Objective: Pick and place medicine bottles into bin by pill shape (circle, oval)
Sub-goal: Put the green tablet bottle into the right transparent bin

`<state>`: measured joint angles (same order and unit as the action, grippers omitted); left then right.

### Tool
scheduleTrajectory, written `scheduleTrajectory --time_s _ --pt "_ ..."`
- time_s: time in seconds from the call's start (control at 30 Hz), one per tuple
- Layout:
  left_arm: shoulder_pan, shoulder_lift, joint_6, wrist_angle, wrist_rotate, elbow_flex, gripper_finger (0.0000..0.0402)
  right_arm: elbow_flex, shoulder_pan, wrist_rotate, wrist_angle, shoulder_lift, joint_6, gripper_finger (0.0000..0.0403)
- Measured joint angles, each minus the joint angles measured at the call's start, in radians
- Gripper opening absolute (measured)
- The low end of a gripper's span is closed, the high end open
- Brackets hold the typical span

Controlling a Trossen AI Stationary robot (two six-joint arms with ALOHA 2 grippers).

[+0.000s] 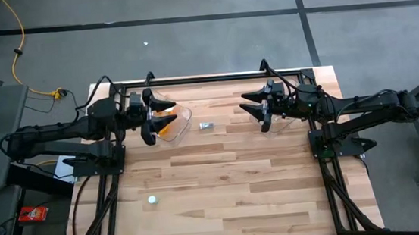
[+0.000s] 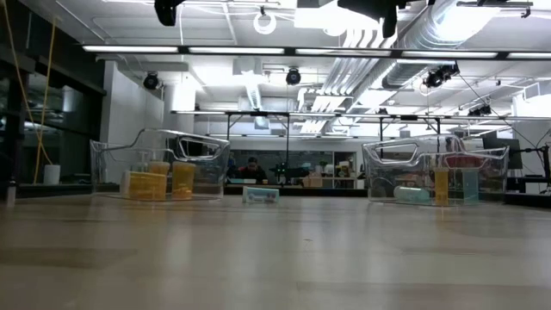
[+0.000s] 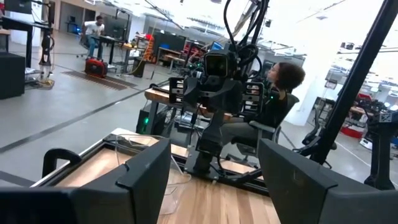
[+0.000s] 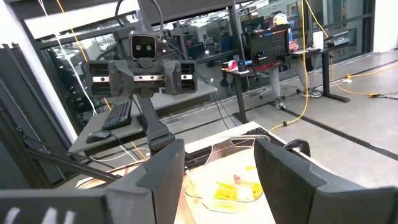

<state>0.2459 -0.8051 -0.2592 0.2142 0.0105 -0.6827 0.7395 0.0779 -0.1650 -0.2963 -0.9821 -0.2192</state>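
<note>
An orange bottle group [image 1: 167, 124] stands in the clear left bin [image 2: 112, 159], also seen in the right wrist view as yellow-orange bottles [image 4: 236, 190]. The clear right bin [image 2: 495, 164] holds several bottles [image 2: 441, 185]. One small bottle [image 1: 206, 125] lies on its side on the table between the bins, and a pale one [image 1: 153, 200] stands near the front left. My left gripper [image 1: 165, 115] hovers open above the left bin, pointing level at the right arm. My right gripper [image 1: 245, 105] hovers open by the right bin, pointing level at the left arm. Both hold nothing.
The wooden tabletop [image 1: 230, 184] has free room in its middle and near half. A black frame rail [image 1: 206, 77] runs along the far edge. A person [image 3: 280, 93] sits behind the right arm, beyond the table.
</note>
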Motion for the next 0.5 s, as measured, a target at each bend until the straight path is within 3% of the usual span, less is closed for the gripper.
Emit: scheduleTrajectory --time_s 0.5 --pt "0.0 0.0 0.0 0.0 0.008 0.0 0.0232 0.0 0.0 -0.003 0.0 0.0 0.0 0.0188"
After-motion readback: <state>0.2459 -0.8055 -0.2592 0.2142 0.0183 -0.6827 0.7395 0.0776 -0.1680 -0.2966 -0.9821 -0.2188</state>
